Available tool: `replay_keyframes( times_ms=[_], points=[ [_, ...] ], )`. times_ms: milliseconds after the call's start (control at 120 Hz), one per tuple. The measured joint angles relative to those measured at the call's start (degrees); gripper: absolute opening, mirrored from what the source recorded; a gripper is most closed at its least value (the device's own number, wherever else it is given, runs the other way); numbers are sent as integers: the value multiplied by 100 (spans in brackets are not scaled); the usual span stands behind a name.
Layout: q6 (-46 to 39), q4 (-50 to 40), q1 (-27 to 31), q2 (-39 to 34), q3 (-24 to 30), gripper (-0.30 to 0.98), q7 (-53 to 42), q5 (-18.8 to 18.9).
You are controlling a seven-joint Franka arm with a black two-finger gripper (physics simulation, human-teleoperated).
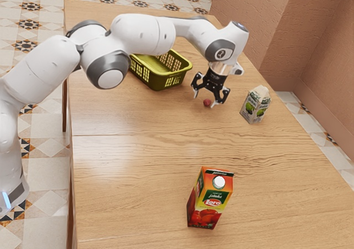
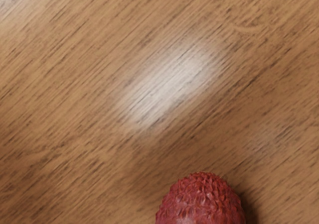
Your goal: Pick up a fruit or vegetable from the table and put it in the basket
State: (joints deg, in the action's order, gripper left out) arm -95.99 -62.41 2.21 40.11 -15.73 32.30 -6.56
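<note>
Right now the pincer [image 1: 204, 101] gapes wide, its tips well apart, with the small red fruit [image 1: 207, 102] between them, inward from the worktop's [image 1: 133, 171] edges

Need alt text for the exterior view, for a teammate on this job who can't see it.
The robot's black gripper points down, open, at a small red, round fruit on a wooden table. An olive-green basket sits nearby toward the exterior view's left; a white-and-green carton and a red juice carton stand on the table.
</note>
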Motion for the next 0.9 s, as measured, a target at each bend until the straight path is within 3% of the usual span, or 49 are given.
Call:
replay_keyframes(
  times_ms=[442,708,900],
  points=[
    [-3,7,7,10,6,39,-57,-1],
    [-3,7,15,10,1,19,-116,-1],
    [27,8,12,-32,-12,17,-149,7]
  ],
)
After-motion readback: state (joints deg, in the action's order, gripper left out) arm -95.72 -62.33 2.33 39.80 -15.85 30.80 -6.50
